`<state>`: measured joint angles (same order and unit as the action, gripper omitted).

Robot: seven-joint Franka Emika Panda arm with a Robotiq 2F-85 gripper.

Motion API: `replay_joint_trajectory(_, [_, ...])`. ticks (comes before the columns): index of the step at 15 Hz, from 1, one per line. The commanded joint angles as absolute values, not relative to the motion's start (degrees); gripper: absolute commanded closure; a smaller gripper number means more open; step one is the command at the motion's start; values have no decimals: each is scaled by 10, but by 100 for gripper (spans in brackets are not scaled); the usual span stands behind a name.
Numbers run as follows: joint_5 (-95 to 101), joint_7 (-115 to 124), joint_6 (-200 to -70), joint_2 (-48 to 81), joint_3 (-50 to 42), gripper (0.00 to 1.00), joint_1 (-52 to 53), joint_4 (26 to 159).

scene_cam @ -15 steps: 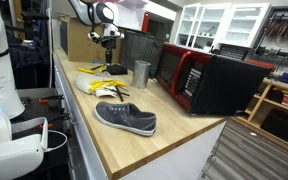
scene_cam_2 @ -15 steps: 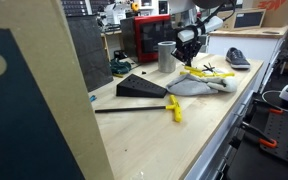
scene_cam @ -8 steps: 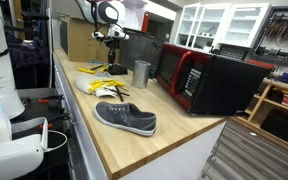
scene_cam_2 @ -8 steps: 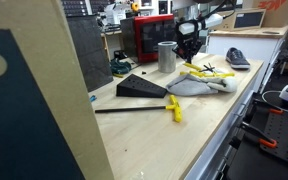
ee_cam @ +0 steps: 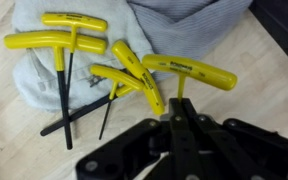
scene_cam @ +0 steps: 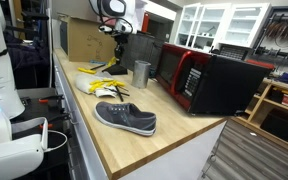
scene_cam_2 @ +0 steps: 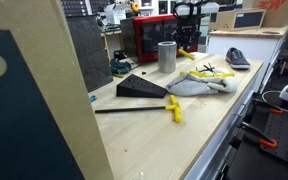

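An exterior view: black two-finger gripper (scene_cam: 121,42) hangs over the wooden counter (scene_cam: 134,140). An exterior view: yellow T-handle hex key (scene_cam_2: 187,52) dangles beneath. Wrist view: jaws clamp its shaft, handle at twelve o'clock, pale cloth (ee_cam: 32,85) at ten.

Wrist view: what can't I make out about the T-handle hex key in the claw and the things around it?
- T-handle hex key: its shaft vanishes between the fingers of the claw, so the tip is hidden.
- Handle lettering: blurred and unreadable in the wrist view.
- Grey cloth: cut off by the top edge of the wrist view.
- Steel cup: contents hidden by its own wall in both exterior views.
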<state>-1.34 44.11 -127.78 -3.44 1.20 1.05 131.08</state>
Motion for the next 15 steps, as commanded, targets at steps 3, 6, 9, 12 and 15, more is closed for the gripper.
replay_joint_trajectory(3, [-85,426,-1267,-51,12,99,8,1264])
replay_joint_trajectory(6, [-114,420,-1266,-46,7,99,5,1240])
replay_joint_trajectory(9, [-150,409,-1265,-43,2,99,3,1226])
replay_joint_trajectory(12, [-199,385,-1263,-41,-7,99,-3,1220])
replay_joint_trajectory(15, [-253,361,-1265,-35,-17,99,-11,1223])
